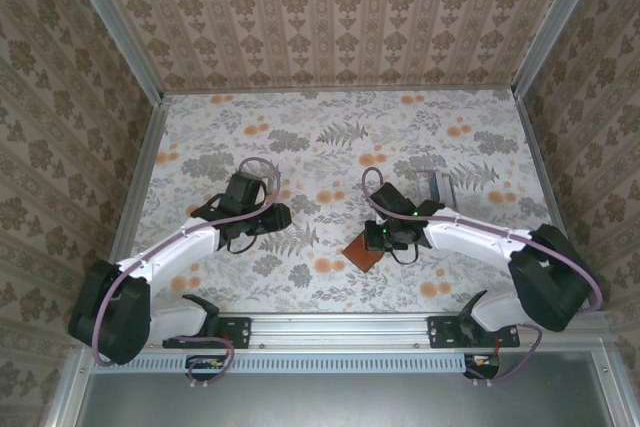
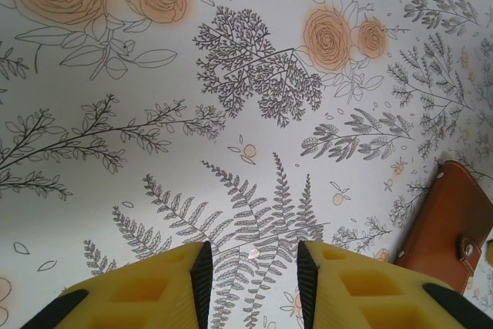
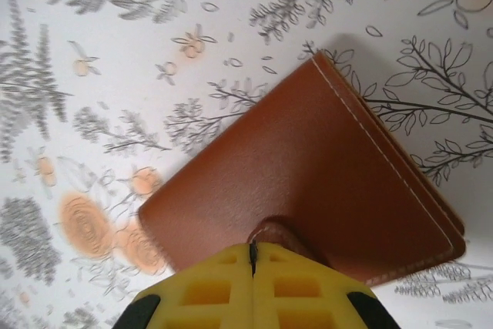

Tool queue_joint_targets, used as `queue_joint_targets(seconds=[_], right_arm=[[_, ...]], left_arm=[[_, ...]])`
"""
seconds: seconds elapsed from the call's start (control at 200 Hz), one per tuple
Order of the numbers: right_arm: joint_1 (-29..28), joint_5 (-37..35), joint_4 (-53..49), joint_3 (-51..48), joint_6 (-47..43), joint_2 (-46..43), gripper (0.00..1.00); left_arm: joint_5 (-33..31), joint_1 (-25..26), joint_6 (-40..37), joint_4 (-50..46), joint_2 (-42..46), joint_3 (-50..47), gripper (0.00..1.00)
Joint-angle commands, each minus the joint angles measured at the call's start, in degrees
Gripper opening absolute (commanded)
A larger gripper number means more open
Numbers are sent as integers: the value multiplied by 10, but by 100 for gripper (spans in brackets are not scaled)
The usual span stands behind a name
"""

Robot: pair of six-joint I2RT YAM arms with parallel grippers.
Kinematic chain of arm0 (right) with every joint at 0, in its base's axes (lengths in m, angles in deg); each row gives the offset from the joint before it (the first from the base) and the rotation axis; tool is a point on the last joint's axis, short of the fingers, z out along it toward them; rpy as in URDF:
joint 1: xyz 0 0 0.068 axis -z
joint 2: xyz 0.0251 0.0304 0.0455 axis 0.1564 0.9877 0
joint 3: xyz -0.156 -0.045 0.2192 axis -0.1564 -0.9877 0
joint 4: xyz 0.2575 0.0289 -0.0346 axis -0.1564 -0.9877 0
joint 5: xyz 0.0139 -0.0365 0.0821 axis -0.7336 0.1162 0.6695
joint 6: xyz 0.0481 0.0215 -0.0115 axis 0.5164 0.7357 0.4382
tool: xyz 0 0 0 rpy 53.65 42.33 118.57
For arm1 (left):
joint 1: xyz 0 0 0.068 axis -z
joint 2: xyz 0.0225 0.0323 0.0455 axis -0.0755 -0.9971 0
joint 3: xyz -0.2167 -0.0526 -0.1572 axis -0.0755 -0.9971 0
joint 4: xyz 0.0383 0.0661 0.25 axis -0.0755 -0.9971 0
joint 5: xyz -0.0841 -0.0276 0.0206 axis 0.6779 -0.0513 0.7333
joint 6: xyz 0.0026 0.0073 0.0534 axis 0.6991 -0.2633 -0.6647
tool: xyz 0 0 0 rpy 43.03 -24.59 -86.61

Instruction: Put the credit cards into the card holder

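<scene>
The flowered tabletop [image 1: 330, 137] carries a closed reddish-brown leather card holder [image 3: 308, 175], which lies flat near the middle, a little to the right. The left gripper [image 2: 250, 267] hangs to the left of the holder with its yellow jaws apart and nothing between them. The right gripper [image 3: 253, 256] has its jaws pressed together, the tips at the holder's small strap [image 3: 277, 230].

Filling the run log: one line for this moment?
left gripper open, empty | right gripper shut, tips at closed card holder
</scene>
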Motion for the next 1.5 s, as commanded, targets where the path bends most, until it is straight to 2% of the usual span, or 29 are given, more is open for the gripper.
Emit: queue_joint_targets(seconds=[0.0,0.105,0.215,0.32,0.435,0.6,0.645,0.7,0.745,0.775,0.825,0.91,0.97,1.005,1.105,1.19,1.285,1.41,1.495], right_arm=[[1,-14,-31,18,-21,-35,0],[2,-3,14,-23,-13,-26,2],[0,40,96,-67,11,44,0],[-3,35,103,-74,27,69,0],[-3,10,69,-65,17,10,0],[-2,-50,-9,-13,-24,-123,7],[-2,-79,0,-16,-35,-172,14],[-3,-130,23,-40,-42,-245,29],[-2,-190,43,-64,-43,-308,47],[-2,-232,59,-84,-47,-344,58],[-1,-284,96,-117,-70,-399,70],[0,-357,139,-149,-141,-456,82],[2,-405,153,-161,-188,-471,87],[4,-433,173,-174,-210,-473,99],[11,-495,275,-230,-313,-469,100],[31,-483,350,-278,-407,-473,100],[75,-440,381,-312,-451,-487,100],[164,-399,463,-372,-425,-491,100],[246,-329,496,-403,-395,-485,100]], left_arm=[[12,-4,7,9,-8,2,37],[10,-4,4,5,-5,5,37],[0,-4,-3,22,1,-3,41],[3,-5,-21,-3,1,18,46],[15,-5,-31,29,23,3,56],[-21,-6,-38,20,64,7,68],[-37,-6,-43,26,75,2,70],[-56,-7,-47,34,83,-1,72],[-65,-8,-50,30,82,9,74],[-67,-9,-55,22,77,22,79],[-70,-10,-78,-8,66,52,89],[-99,-10,-119,-53,42,98,99],[-120,-10,-142,-69,36,117,100],[-129,-9,-154,-73,36,122,100],[-164,-7,-211,-42,47,105,100],[-199,1,-277,12,80,67,100],[-244,9,-318,84,141,17,100],[-284,7,-418,250,183,-81,100],[-321,-7,-440,276,169,-94,100]])
